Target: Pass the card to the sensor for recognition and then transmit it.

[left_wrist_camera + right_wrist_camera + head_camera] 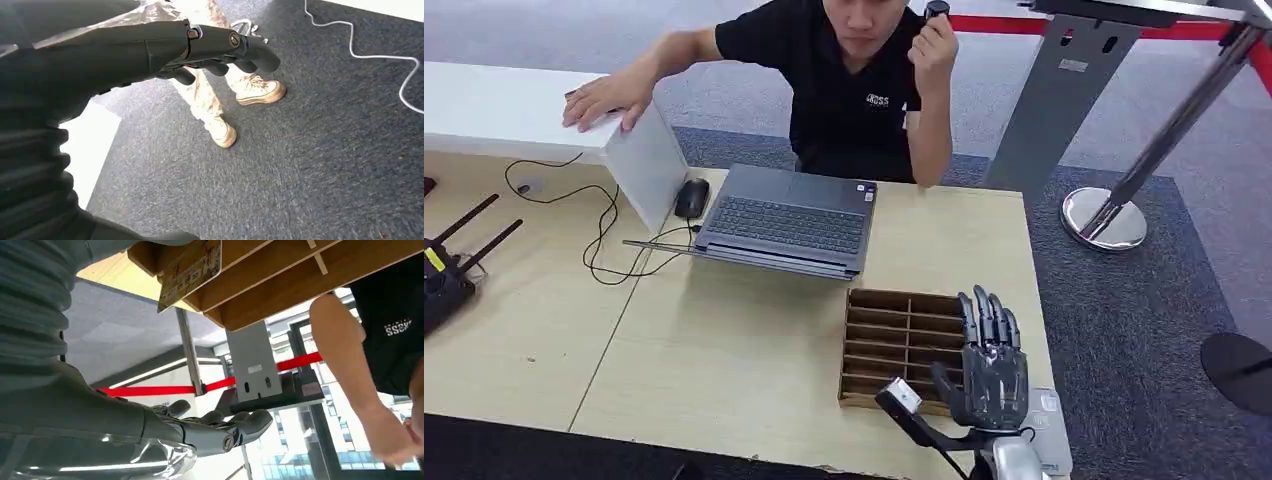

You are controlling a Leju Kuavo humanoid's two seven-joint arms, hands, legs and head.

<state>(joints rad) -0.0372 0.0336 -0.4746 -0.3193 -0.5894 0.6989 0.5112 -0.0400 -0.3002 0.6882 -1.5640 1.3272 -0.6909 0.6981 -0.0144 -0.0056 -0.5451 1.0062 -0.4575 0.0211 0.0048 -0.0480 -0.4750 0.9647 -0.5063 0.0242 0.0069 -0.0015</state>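
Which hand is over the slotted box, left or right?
The right hand: it hovers open over the box on the table. The left hand hangs above carpet instead.

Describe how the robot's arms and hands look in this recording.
The right robot hand has dark grey translucent fingers and a thick grey thumb on a glossy silver wrist, with a black cable running from a small camera module. The left robot hand is dark grey, with visible screw heads and a ribbed cover behind it.
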